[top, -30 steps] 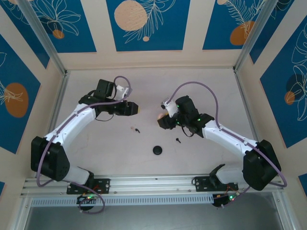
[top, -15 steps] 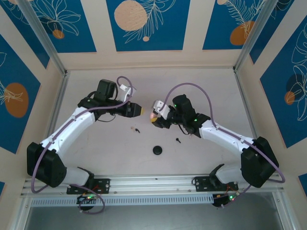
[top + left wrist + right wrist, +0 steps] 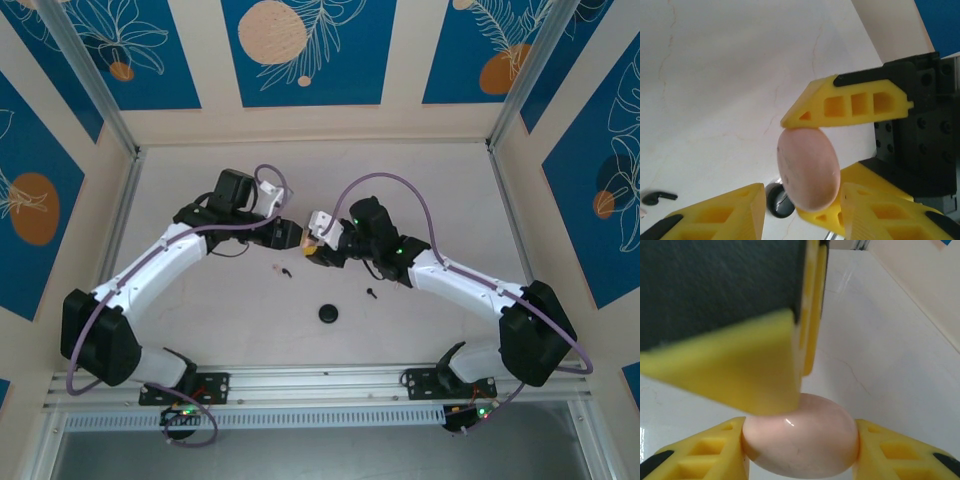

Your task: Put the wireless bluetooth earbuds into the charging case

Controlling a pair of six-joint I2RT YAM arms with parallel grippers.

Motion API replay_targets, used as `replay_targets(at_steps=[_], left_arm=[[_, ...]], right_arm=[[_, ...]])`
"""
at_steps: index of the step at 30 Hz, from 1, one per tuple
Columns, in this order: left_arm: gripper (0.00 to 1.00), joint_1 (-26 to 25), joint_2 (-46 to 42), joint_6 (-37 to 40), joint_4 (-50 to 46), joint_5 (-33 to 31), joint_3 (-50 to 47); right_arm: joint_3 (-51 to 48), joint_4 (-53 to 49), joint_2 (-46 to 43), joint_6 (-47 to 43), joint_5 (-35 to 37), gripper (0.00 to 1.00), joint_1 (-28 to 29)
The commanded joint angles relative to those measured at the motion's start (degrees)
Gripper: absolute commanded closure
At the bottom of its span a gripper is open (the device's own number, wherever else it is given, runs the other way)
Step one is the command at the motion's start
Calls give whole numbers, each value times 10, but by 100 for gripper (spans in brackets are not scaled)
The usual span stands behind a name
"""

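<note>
2 grippers meet tip to tip above the table (image 3: 450, 200). The right gripper (image 3: 320, 248) is clamped on the charging case (image 3: 800, 442), with the pink puck pinched between its 2 yellow fingers (image 3: 695, 457). The left gripper (image 3: 292, 235) stands part-way open around the same case. 1 of its fingers (image 3: 890, 215) touches the puck, and the other sits apart from it with a gap showing. The earbuds (image 3: 286, 271) lie on the table, 1 just bases-ward of the left gripper's tips, the other (image 3: 371, 293) near the right gripper's wrist. A black disc (image 3: 328, 313) lies farther toward the bases, apart from both grippers.
</note>
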Motion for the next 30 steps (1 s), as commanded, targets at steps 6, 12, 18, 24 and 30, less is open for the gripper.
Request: replay_targets(at_steps=[6, 12, 18, 24, 30], left_arm=[[60, -21, 16, -25, 36, 7, -9], [61, -22, 25, -13, 17, 2, -4], [69, -22, 30, -6, 12, 13, -5], [86, -15, 30, 61, 18, 26, -16], [88, -7, 16, 159, 70, 96, -50]], right_arm=[[19, 23, 7, -13, 8, 57, 10], [13, 36, 4, -7, 10, 57, 12], [9, 48, 3, 0, 13, 56, 12], [-25, 73, -30, 22, 30, 32, 9], [-76, 21, -120, 51, -89, 30, -39]])
